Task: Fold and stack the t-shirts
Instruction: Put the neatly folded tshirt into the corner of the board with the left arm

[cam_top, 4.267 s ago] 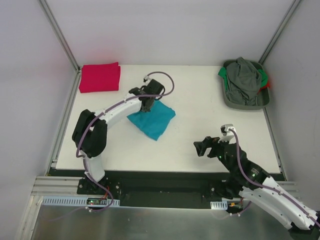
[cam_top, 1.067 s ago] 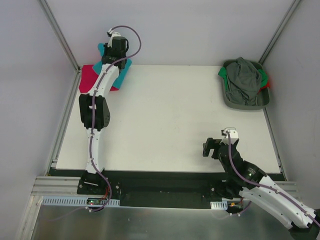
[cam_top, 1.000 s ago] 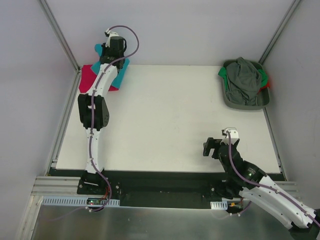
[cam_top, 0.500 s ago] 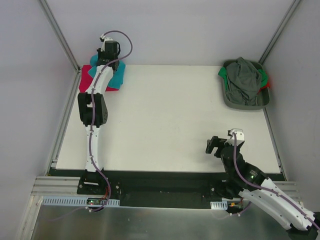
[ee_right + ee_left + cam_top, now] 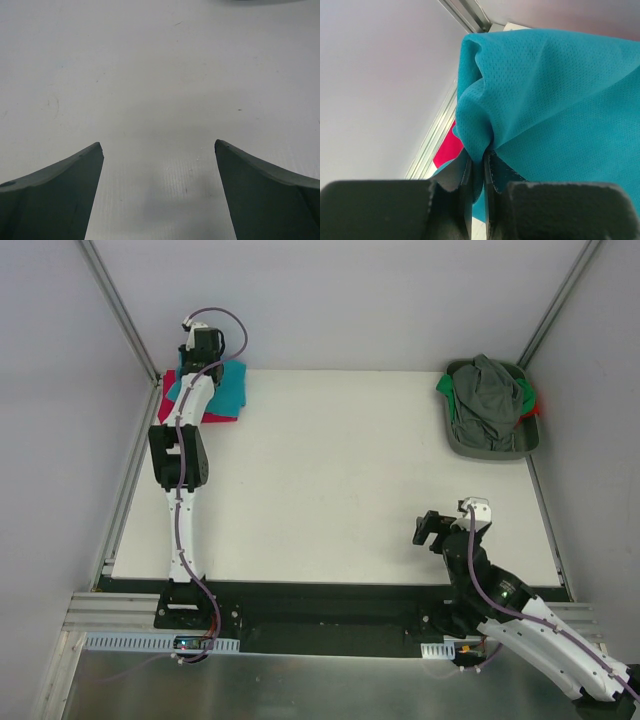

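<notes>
A white table (image 5: 350,480) boxed in by pale panels, seen from above the two arms' bases. At its far left corner the left gripper (image 5: 478,159) is clamped tight on a bunched fold of the teal t-shirt (image 5: 555,95), and the mesh cloth puckers where the jaws bite. The pinch keeps the folded packet together so it can be set down as one piece.

In the overhead view the teal cloth lies over the folded red t-shirt (image 5: 215,417), whose edges show at the left and near sides beneath the outstretched left arm (image 5: 180,455). The wrist view catches a sliver of red below the teal, beside the table's metal edge rail (image 5: 434,142). Whether the teal shirt's weight rests fully on the red one cannot be told. The stacking step looks nearly done. What remains is to open the jaws and lift straight off, so the fold is not dragged askew.

Across the table, the right gripper (image 5: 157,145) hangs empty, jaws spread wide, over bare surface near the front right, apparently parked clear of the work. At the far right corner a grey-green bin (image 5: 455,445) holds a heap of garments, a grey one (image 5: 485,395) on top with green and red at the edges, likely waiting to be folded.
</notes>
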`<state>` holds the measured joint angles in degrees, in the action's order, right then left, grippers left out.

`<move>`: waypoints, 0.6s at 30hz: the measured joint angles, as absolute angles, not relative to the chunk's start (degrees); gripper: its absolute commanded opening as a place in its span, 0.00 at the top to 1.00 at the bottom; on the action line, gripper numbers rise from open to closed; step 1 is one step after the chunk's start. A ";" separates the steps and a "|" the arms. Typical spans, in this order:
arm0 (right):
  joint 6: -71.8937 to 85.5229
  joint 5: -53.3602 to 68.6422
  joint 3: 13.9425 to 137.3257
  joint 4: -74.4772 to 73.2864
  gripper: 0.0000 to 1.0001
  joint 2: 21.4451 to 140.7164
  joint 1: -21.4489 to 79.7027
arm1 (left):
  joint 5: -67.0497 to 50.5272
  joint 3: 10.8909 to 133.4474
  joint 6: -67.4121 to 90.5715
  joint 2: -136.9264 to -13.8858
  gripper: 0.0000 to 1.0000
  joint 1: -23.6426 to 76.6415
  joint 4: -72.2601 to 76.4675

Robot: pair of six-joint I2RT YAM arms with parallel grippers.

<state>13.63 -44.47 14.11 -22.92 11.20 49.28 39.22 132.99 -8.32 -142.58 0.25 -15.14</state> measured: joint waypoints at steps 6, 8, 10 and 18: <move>12.69 -44.60 14.13 -22.87 0.04 11.20 49.28 | 39.29 132.99 -7.40 -142.58 0.41 0.32 -14.76; 12.32 -44.53 14.13 -22.92 0.04 11.20 49.28 | 39.44 132.75 -6.96 -142.58 0.01 0.34 -14.24; 12.08 -44.49 14.20 -22.98 0.04 11.20 49.28 | 39.46 131.87 -7.27 -142.43 0.01 0.38 -13.96; 11.09 -44.10 14.83 -22.90 0.04 11.70 49.28 | 31.00 120.29 1.34 -133.01 0.01 0.45 -20.03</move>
<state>11.09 -44.10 14.83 -22.90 11.70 49.28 31.00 120.29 1.34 -133.01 0.45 -20.03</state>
